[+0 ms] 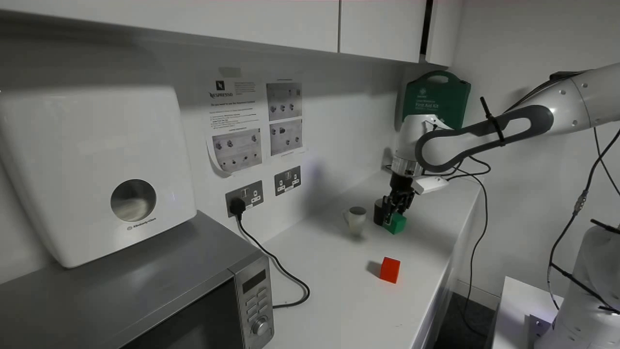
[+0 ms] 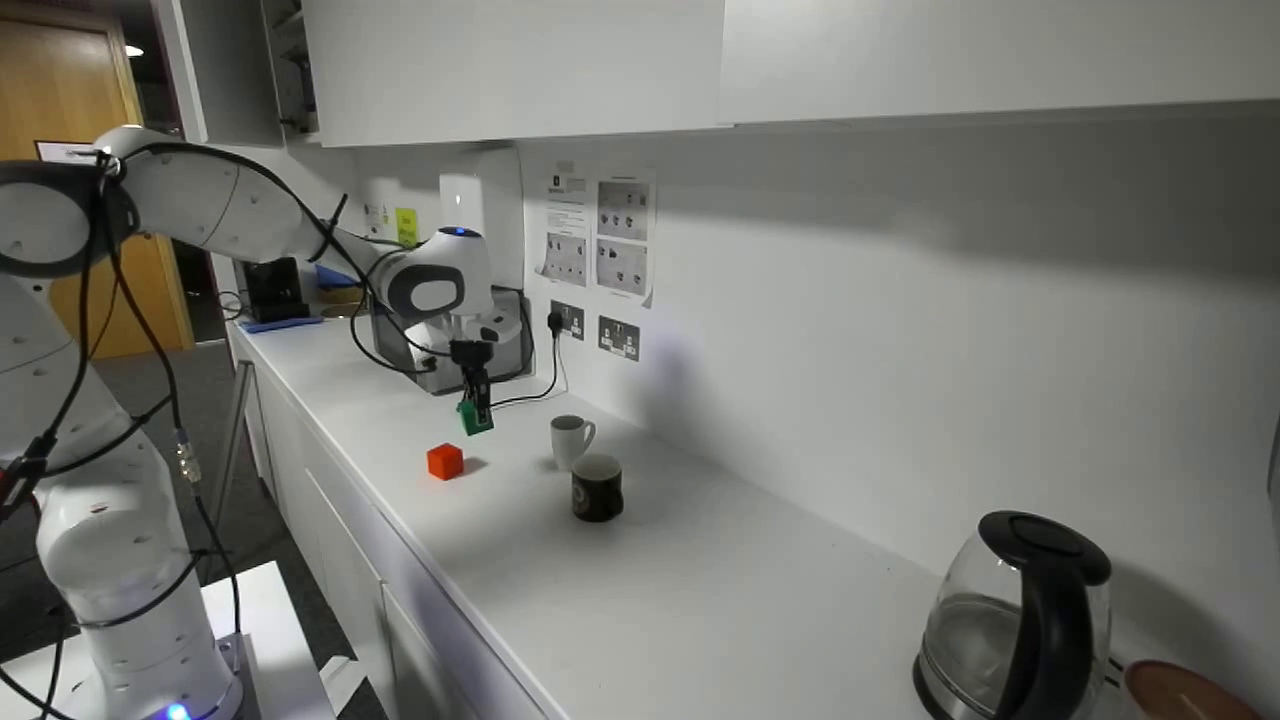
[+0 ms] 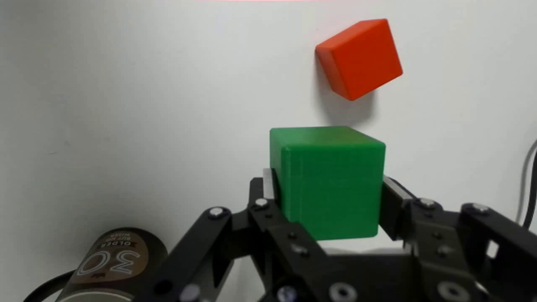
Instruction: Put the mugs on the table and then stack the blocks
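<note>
My gripper [image 3: 329, 191] is shut on the green block [image 3: 331, 188], a finger pad against each side. In an exterior view the green block [image 2: 475, 417] hangs above the white table [image 2: 660, 620]. The red block [image 3: 365, 58] rests on the table ahead of the held block in the wrist view; an exterior view also shows this red block [image 1: 390, 270]. A white mug [image 2: 571, 440] and a dark mug [image 2: 597, 490] stand upright on the table, close together. At the lower left of the wrist view, the dark mug [image 3: 111, 264] is partly cut off.
A grey microwave [image 1: 121, 281] sits at one end of the table, its black cable [image 1: 290, 276] trailing onto the surface. A glass kettle [image 2: 1010, 620] stands toward the opposite end. Wall cupboards [image 2: 520, 70] overhang the back, and a green first aid box [image 1: 436, 99] is at the wall.
</note>
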{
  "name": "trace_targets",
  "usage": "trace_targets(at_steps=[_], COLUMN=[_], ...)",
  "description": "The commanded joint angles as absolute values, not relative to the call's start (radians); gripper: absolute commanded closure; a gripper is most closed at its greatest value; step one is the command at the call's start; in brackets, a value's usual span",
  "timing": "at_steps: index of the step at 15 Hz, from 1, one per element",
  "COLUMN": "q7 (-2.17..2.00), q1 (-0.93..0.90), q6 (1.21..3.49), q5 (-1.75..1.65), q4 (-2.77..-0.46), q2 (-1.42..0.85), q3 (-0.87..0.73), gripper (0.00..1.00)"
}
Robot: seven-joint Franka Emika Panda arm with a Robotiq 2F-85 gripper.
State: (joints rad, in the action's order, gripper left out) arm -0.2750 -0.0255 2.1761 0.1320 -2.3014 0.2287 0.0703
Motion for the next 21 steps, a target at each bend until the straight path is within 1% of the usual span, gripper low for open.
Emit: trace_targets(at_steps=[1,7,21], q7=[-0.413,-0.576,-0.669], q1=[-0.038,-0.039,-0.074], q6=[2.168,2.155,2.191], q5=[0.149,0.143,0.158], q4=[-2.287,-2.275,-2.328], q2=[0.245,0.222,0.191], q3=[0.104,0.139,0.174], gripper=[0.68,0.68,0.68])
